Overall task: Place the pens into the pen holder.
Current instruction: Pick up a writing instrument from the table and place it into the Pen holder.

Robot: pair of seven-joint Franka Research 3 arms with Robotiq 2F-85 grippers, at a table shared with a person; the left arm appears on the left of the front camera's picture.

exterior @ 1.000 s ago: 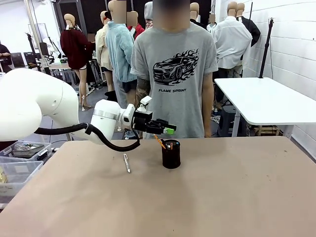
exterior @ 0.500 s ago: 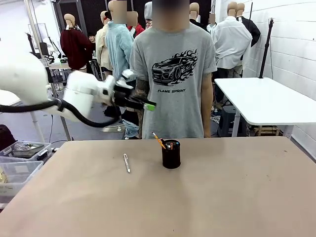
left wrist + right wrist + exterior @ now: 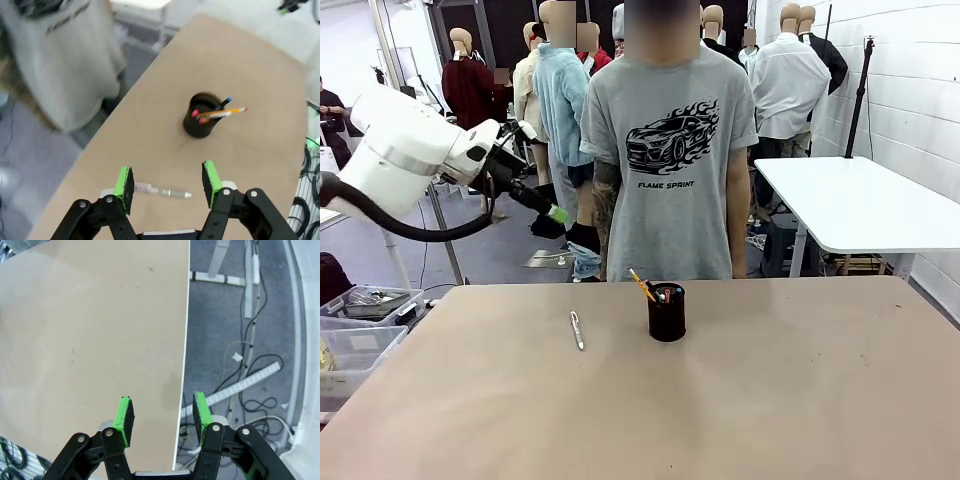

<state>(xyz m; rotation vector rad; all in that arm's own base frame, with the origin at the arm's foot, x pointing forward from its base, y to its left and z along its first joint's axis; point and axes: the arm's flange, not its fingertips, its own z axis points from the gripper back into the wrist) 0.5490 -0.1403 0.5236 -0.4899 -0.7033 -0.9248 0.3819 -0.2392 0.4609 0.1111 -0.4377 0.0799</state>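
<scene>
The black mesh pen holder (image 3: 667, 312) stands near the table's far middle, with an orange pen (image 3: 641, 283) leaning out to the left and a dark teal-tipped pen inside. From the left wrist view the holder (image 3: 201, 122) holds the orange pen (image 3: 223, 113) and the dark pen (image 3: 225, 103). A silver-white pen (image 3: 577, 330) lies flat on the table left of the holder; it appears as the silver-white pen (image 3: 162, 191) far below my fingers. My left gripper (image 3: 552, 212) is open and empty, raised high at the far left. My right gripper (image 3: 162, 415) is open over the table edge.
A person in a grey T-shirt (image 3: 670, 150) stands at the far edge behind the holder. Plastic bins (image 3: 360, 325) sit left of the table. A white table (image 3: 855, 200) stands at the back right. Cables lie on the floor (image 3: 250, 350) beside the table edge.
My left gripper has pulled up and away to the left from just above the holder. The orange pen now rests in the holder, free of the fingers.
</scene>
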